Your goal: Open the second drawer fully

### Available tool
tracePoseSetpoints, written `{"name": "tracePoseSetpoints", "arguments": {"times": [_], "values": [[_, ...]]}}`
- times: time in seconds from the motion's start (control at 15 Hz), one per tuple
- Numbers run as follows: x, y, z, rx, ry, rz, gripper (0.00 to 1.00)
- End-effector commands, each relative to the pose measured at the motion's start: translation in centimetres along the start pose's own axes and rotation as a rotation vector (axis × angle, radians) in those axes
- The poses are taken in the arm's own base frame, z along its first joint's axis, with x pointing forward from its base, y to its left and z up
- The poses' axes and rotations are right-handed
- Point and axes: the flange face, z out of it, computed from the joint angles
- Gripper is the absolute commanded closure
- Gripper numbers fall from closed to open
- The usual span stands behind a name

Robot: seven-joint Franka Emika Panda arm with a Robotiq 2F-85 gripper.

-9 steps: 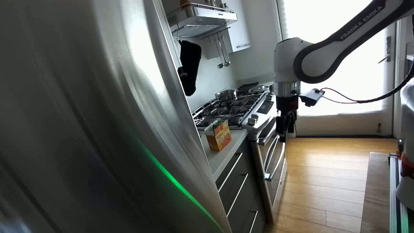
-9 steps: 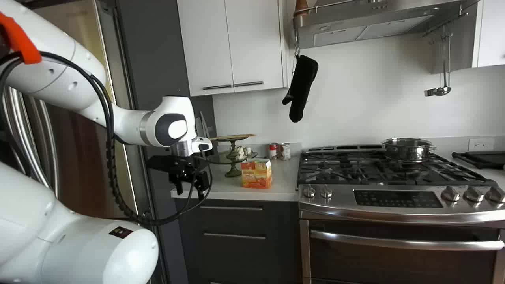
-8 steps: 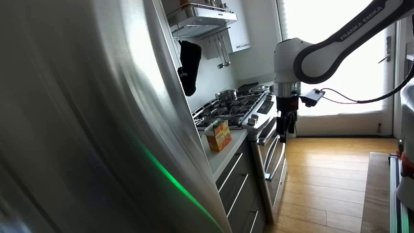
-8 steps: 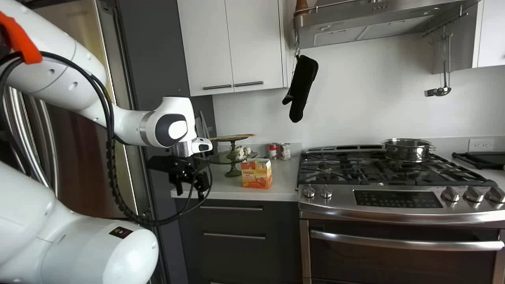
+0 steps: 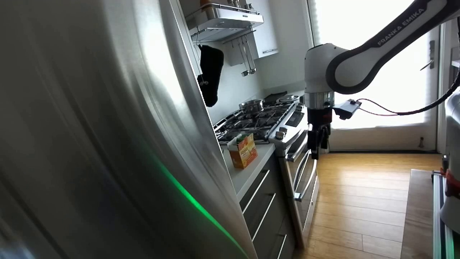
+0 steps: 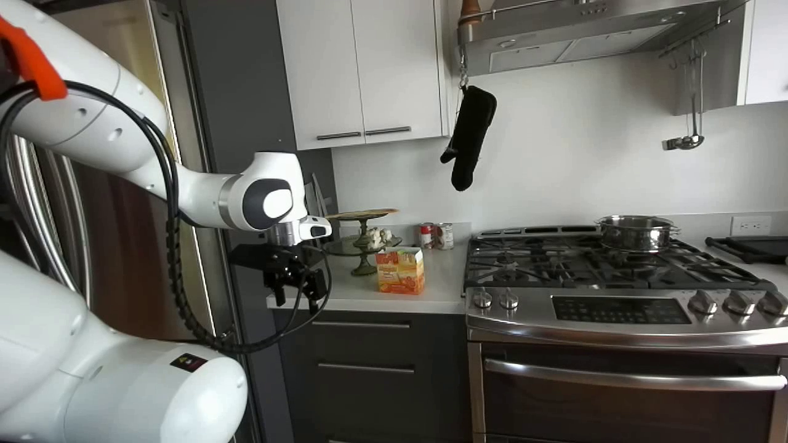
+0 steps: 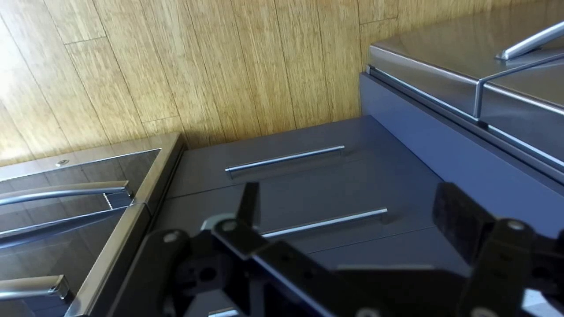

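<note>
Second drawer (image 6: pixel 378 400) closed flush, at 5 o'clock from the gripper (image 6: pixel 297 301) in an exterior view, fingers (image 7: pixel 456 215) spread, holding nothing; opening looks unstarted, leaving reach, grip on handle (image 7: pixel 326 222) and full pull.

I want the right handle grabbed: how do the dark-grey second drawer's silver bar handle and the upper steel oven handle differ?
The dark-grey second drawer's silver bar handle is straight; the upper steel oven handle bows outward. The drawer handle is slim, the oven handle thicker. The oven handle is also far longer than the drawer handle. Both are horizontal and metallic.
</note>
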Motion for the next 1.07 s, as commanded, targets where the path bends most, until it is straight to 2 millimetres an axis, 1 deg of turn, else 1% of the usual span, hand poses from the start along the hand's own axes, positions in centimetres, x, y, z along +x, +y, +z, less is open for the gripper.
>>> {"name": "tracePoseSetpoints", "arguments": {"times": [0.0, 0.07, 0.2, 0.33, 0.53, 0.73, 0.93, 1.0], "values": [[2.6, -0.6, 1.1, 0.037, -0.010, 0.151, 0.00], [3.4, -0.7, 1.9, 0.044, 0.004, 0.198, 0.00], [4.9, -1.1, 4.2, 0.036, 0.019, 0.303, 0.00], [5.9, -1.4, 7.0, 0.015, 0.021, 0.404, 0.00], [6.8, -1.3, 11.6, 0.004, 0.043, 0.565, 0.00], [7.2, -0.6, 15.7, -0.006, 0.035, 0.735, 0.00], [7.8, 0.7, 19.4, 0.017, 0.038, 0.908, 0.00], [7.9, 1.1, 20.4, 0.019, 0.039, 0.944, 0.00]]}}
